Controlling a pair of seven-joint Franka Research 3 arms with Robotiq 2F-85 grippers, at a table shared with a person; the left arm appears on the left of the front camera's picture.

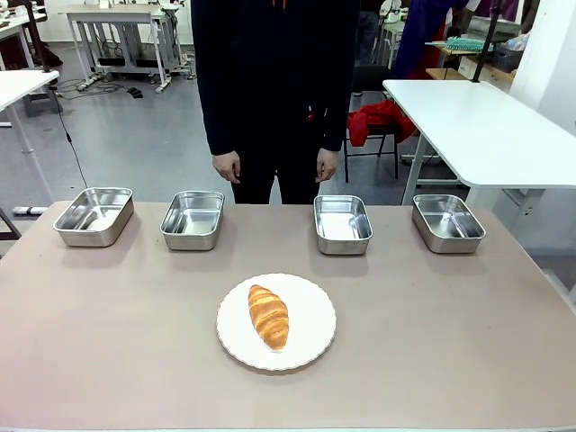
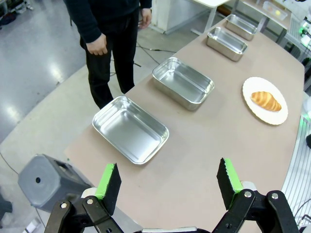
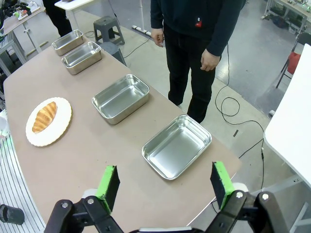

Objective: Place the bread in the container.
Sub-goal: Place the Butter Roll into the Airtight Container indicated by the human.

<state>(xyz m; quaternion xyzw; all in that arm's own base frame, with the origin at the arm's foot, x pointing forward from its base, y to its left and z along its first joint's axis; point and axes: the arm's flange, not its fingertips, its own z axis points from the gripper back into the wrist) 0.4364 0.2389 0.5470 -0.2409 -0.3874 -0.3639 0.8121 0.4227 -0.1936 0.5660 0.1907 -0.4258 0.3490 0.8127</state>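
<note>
I see a tan table [image 1: 108,360] running across my front view. Four steel pans stand on it in a row along the far edge: the far-left pan [image 1: 94,216], the inner-left pan [image 1: 193,219], the inner-right pan [image 1: 342,223] and the far-right pan [image 1: 447,222]. None touches its neighbour, and the widest gap is between the two inner ones. A white scalloped plate [image 1: 310,310] lies nearer to me, about mid-table, well apart from the row.

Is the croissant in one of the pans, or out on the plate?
Out. The croissant lies on the white plate, not yet in any pan.
</note>
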